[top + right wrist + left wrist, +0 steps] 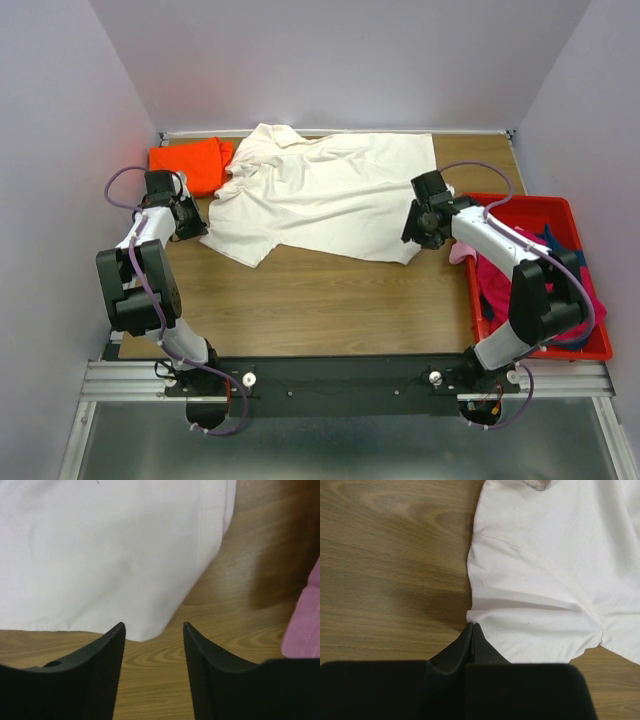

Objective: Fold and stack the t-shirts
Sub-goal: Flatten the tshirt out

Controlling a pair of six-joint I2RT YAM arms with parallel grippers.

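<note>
While the orange shirt (190,165) lies folded far left, the cream-white shirt (330,195) is spread unfolded on the table (320,300); left end effector (471,626) closed at its sleeve, right end effector (152,626) open by its corner.

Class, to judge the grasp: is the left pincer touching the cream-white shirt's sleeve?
Touching. The left wrist view shows the left pincer, shut, with its tips meeting the sleeve edge of the cream-white shirt; no wood shows between them.

Magenta shirt (492,283) in red bin (530,205), partly under right arm (545,300).
</note>
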